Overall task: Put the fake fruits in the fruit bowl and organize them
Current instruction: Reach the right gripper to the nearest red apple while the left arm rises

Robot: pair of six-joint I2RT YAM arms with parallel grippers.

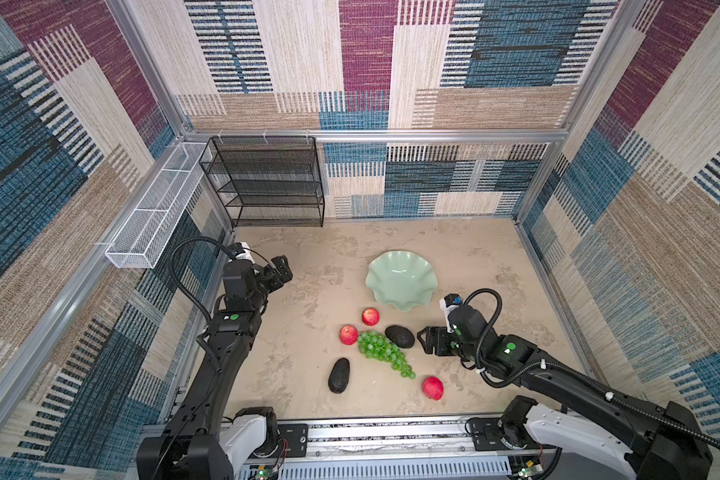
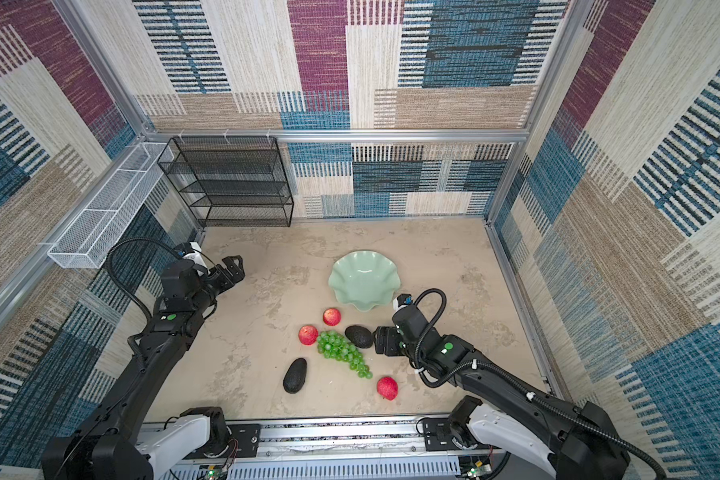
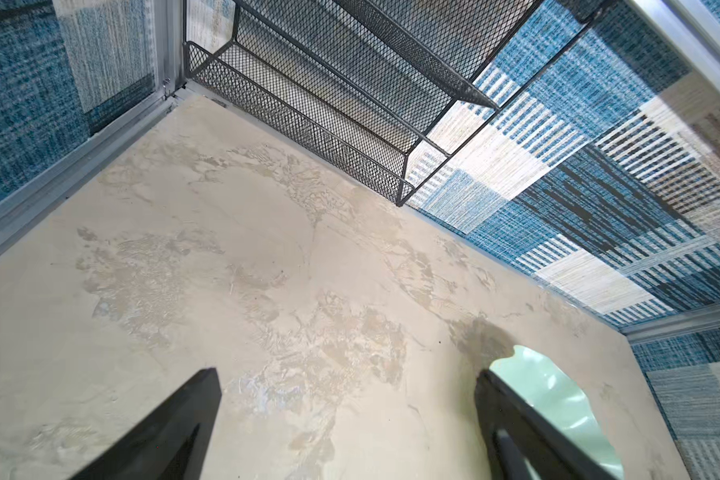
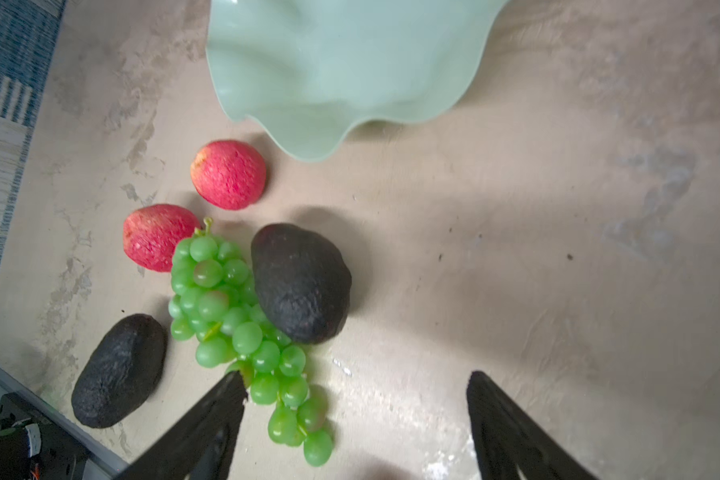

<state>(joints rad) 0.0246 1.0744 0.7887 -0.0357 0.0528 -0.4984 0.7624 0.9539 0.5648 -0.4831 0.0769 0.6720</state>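
Note:
The mint-green fruit bowl (image 1: 391, 259) (image 2: 352, 262) stands empty right of centre. In front of it lie two apples (image 1: 370, 316) (image 1: 348, 335), the green grapes (image 1: 383, 353) (image 4: 225, 307) and an avocado (image 1: 400, 336) (image 4: 300, 282) touching the bunch. Another avocado (image 1: 339, 375) and a third apple (image 1: 432, 387) lie nearer the front. My right gripper (image 1: 422, 338) (image 4: 355, 376) is open, low, just right of the avocado; its fingertips are clear of the grapes' tail. My left gripper (image 1: 281, 268) (image 3: 348, 374) is open and holds nothing, far left of the bowl (image 3: 549, 399).
A black mesh shelf rack (image 1: 267, 183) (image 3: 350, 83) stands at the back left wall. A white wire basket (image 1: 150, 212) hangs on the left wall. Aluminium frame rails edge the beige tabletop (image 1: 300, 345).

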